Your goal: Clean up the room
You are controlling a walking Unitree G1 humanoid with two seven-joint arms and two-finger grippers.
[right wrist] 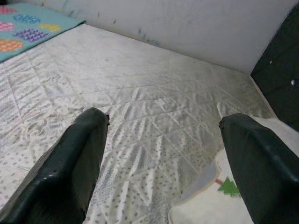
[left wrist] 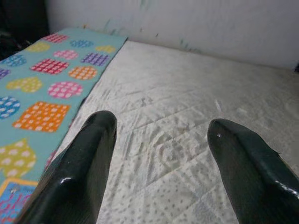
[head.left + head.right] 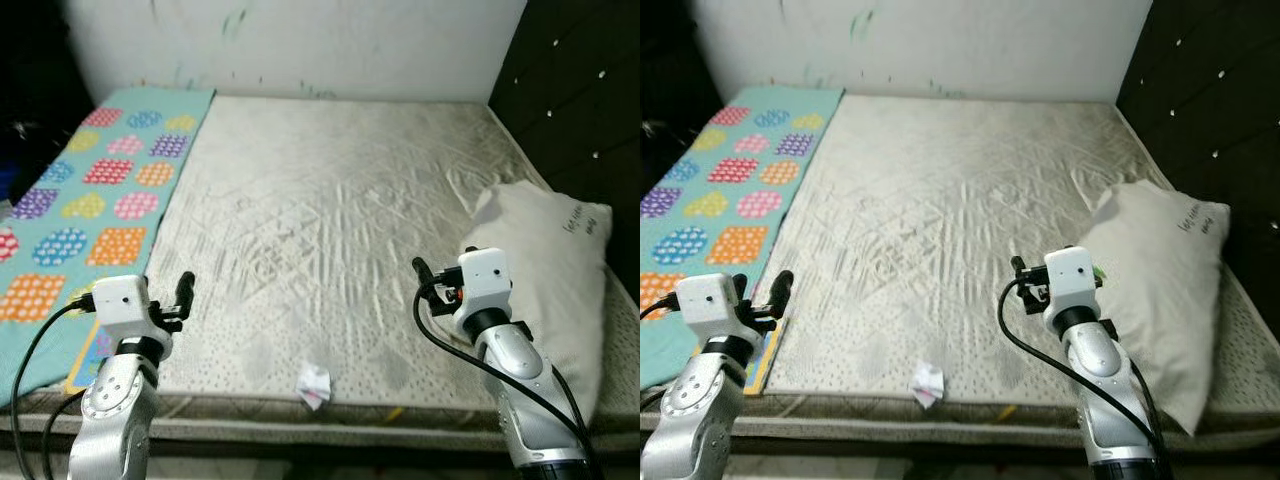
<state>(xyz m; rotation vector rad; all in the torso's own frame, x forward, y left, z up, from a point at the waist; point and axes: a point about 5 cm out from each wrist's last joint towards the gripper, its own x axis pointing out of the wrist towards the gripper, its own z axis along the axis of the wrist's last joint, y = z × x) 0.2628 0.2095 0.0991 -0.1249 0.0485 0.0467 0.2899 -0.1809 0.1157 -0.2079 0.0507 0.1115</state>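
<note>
A crumpled white paper (image 3: 314, 384) lies on the mattress (image 3: 330, 180) close to its front edge, between my two arms. A white pillow (image 3: 548, 262) rests along the right side of the bed, its corner with a small green print (image 1: 228, 187) near my right gripper. A teal mat with coloured patches (image 3: 92, 198) covers the left strip of the bed. My left gripper (image 2: 163, 123) hovers open over the front left of the mattress beside the mat. My right gripper (image 1: 164, 116) hangs open over the front right, just left of the pillow. Nothing sits between either pair of fingers.
A dark padded headboard (image 3: 585, 85) rises on the right and a white scuffed wall (image 3: 300, 40) stands behind the bed. Dark clutter (image 3: 20, 130) shows at the far left. The quilted mattress middle is wrinkled and bare.
</note>
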